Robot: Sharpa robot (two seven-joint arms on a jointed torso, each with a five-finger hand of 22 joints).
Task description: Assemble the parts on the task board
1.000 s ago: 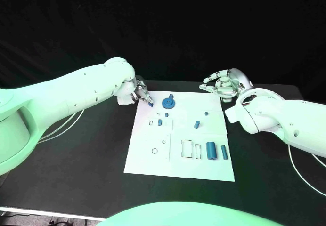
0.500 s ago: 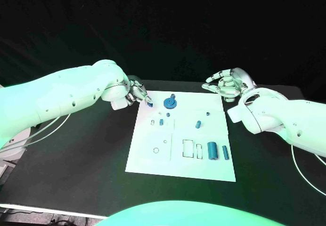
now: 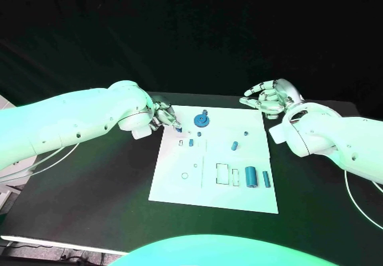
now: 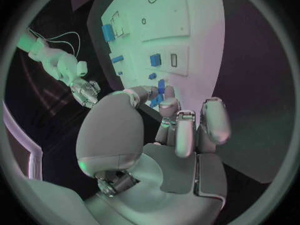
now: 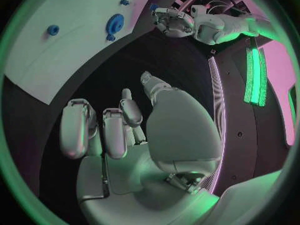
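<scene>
Task board (image 3: 211, 183), mid-desk: round part (image 3: 200, 120) at 12 o'clock and several small parts apparently seated, outlined slots at 6 o'clock unfilled; left hand (image 3: 166, 117) pinches a small blue part (image 3: 177, 129) over the board's 11 o'clock corner; right hand (image 3: 268, 98), at 1 o'clock, curled, empty.

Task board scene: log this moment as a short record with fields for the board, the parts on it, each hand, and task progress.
board: white task board lying flat on the black table
parts: round blue disc near the far edge; large blue cylinder and a slimmer blue piece near the right edge; small blue peg mid-board
left hand: left hand at the board's far left corner, pinching a small blue part
right hand: right hand off the board's far right corner, fingers curled, holding nothing
progress: several outlined slots unfilled
</scene>
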